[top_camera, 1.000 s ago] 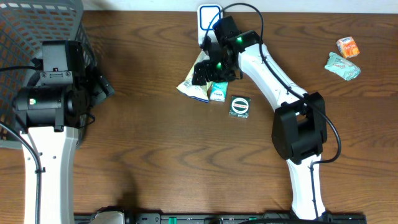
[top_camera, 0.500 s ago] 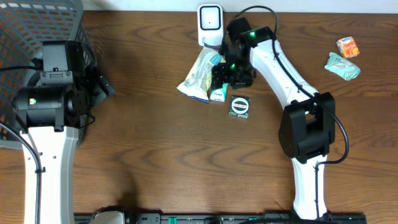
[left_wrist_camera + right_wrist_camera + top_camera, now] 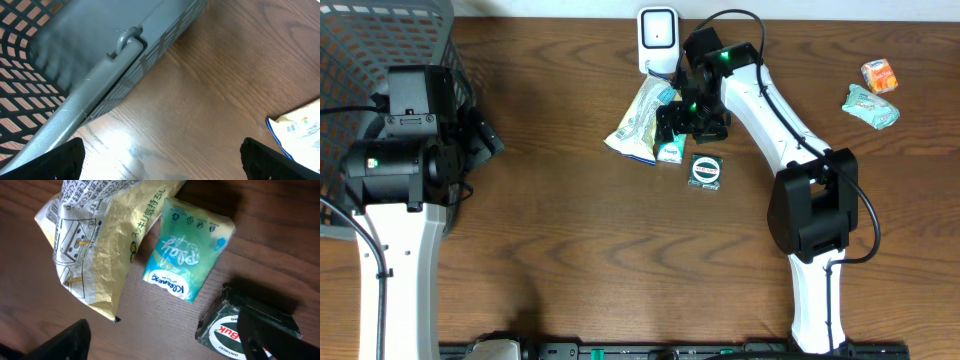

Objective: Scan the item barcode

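The white barcode scanner [image 3: 658,38] stands at the table's far edge. Just in front of it lies a yellow-and-white snack bag [image 3: 638,122] [image 3: 100,235], with a teal tissue pack [image 3: 669,151] [image 3: 187,255] and a green ointment box [image 3: 706,171] [image 3: 235,330] beside it. My right gripper [image 3: 676,122] [image 3: 165,345] hovers over these items, open, with the tissue pack below and between its fingers. My left gripper [image 3: 472,140] [image 3: 162,162] is open and empty beside the basket, far from the items.
A grey mesh basket [image 3: 360,60] [image 3: 100,65] fills the far left corner. An orange packet [image 3: 880,75] and a pale green packet [image 3: 870,106] lie at the far right. The snack bag's corner [image 3: 300,130] shows at the left wrist view's right edge.
My right arm has swung right, away from the scanner's front. The snack bag now lies uncovered on the table, and the right jaws stand wider. The left arm has not moved.
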You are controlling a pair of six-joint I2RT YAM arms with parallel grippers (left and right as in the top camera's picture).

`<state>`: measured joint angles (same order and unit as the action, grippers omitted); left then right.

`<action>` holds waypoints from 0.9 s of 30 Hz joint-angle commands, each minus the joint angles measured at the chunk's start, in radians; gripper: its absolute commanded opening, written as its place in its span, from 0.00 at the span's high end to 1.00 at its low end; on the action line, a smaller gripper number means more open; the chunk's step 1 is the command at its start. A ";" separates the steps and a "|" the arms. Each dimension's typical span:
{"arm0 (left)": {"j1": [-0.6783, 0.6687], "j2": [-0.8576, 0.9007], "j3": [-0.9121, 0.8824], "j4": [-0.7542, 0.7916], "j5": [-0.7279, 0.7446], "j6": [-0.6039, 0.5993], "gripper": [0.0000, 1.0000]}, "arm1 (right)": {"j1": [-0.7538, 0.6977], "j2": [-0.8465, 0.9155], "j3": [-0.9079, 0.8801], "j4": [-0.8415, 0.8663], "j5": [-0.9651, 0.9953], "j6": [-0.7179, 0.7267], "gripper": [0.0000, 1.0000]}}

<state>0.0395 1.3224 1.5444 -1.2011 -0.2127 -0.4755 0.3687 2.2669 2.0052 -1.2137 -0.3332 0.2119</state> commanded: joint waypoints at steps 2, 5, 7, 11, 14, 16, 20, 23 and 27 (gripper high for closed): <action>0.008 0.004 -0.003 -0.003 -0.013 -0.016 0.02 | 0.003 -0.035 0.003 0.002 0.048 0.001 0.21; 0.008 0.004 -0.003 -0.003 -0.013 -0.016 0.02 | 0.003 -0.034 0.000 0.002 0.089 0.034 0.30; 0.008 0.004 -0.003 -0.003 -0.013 -0.016 0.02 | 0.003 -0.033 0.000 0.005 0.108 0.072 0.37; 0.008 0.004 -0.003 -0.003 -0.013 -0.016 0.02 | 0.003 -0.027 -0.001 0.016 0.111 0.072 0.44; 0.008 0.004 -0.003 -0.003 -0.013 -0.016 0.02 | 0.004 -0.015 -0.012 0.044 0.111 0.087 0.44; 0.008 0.004 -0.003 -0.003 -0.013 -0.016 0.02 | 0.004 -0.003 -0.014 0.051 0.111 0.100 0.44; 0.008 0.004 -0.003 -0.003 -0.013 -0.016 0.02 | 0.004 0.027 -0.014 0.070 0.110 0.111 0.59; 0.008 0.004 -0.003 -0.003 -0.013 -0.016 0.02 | 0.003 0.050 -0.014 0.081 0.111 0.141 0.63; 0.008 0.004 -0.003 -0.003 -0.013 -0.016 0.02 | 0.001 0.076 -0.014 0.093 0.111 0.143 0.64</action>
<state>0.0395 1.3224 1.5444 -1.2011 -0.2127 -0.4755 0.3687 2.3096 2.0006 -1.1255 -0.2298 0.3305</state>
